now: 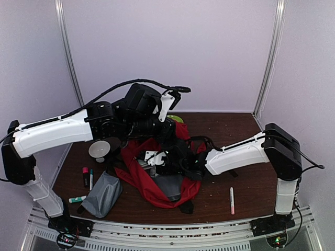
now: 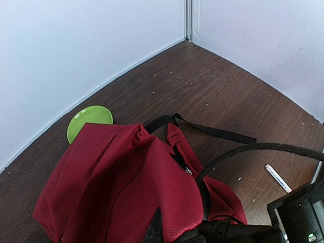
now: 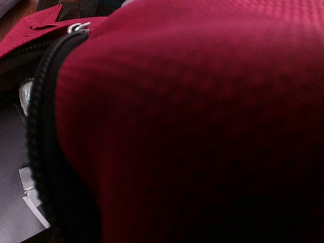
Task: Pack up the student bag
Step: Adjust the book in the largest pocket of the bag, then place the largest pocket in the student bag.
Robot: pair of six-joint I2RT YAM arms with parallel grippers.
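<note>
At mid-table, left hand (image 2: pixel 169 233) pinches the student bag (image 2: pixel 116 172).

1. The red student bag (image 3: pixel 202 126) fills almost the whole view, close and blurry.
2. A black zipper (image 3: pixel 43 142) curves down its left side.
3. A silver zipper pull (image 3: pixel 78 26) sits at the top left.
4. A grey thing (image 3: pixel 12 167) shows at the lower left.

Student bag (image 1: pixel 146 185) centre — pouch (image 1: pixel 103 194) left, pen (image 1: pixel 232 200) right, plate (image 2: pixel 88 121) seemingly behind.
</note>
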